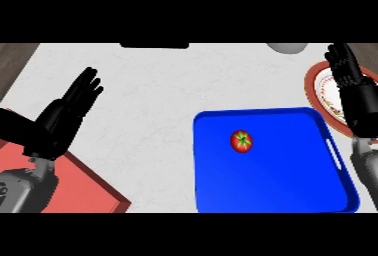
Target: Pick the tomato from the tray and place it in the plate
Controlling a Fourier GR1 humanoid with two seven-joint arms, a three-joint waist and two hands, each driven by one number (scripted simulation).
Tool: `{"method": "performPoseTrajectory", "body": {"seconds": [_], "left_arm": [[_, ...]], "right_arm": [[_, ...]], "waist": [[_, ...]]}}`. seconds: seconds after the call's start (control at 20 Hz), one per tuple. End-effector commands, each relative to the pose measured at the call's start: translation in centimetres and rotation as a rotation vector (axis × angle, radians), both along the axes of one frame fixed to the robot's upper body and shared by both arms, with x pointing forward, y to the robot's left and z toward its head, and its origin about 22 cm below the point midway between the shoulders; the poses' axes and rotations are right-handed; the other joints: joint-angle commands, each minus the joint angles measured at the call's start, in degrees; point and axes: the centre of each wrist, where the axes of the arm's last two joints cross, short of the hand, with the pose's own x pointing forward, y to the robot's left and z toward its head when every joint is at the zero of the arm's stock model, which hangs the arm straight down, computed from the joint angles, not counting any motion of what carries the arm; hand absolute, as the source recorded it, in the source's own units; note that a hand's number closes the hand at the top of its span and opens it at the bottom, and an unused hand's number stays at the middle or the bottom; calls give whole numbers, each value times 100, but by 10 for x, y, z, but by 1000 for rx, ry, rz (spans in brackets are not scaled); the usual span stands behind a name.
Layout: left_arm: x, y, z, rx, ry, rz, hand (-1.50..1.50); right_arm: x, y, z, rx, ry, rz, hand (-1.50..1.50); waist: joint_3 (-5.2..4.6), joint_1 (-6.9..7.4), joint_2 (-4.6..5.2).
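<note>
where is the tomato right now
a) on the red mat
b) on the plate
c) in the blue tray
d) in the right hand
c: the tomato lies on the floor of the blue tray, apart from both open hands, while the plate sits beyond the tray's right rim.

Tomato (pixel 241 141) exposed from above on blue tray (pixel 295 190), low tray rim around, right hand (pixel 351 80) over plate (pixel 322 90)

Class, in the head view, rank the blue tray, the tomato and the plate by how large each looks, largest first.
1. Blue tray, clearly the largest.
2. Plate, though the right edge and the right robot hand hide part of it, so its full size is unsure.
3. Tomato, the smallest.
</note>
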Motion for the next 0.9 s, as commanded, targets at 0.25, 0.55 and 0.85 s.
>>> {"method": "performPoseTrajectory", "body": {"seconds": [0.25,0.55,0.85], "left_arm": [[-28,-4,-80,18,334,109,0],[-38,-30,-103,-32,368,96,0],[-42,-35,-115,-46,372,119,0]], "right_arm": [[40,42,50,136,-56,585,150],[74,4,-14,100,-64,343,-150],[84,-29,-13,77,-73,498,-150]], "waist": [[117,590,347],[110,340,257],[102,207,217]]}}
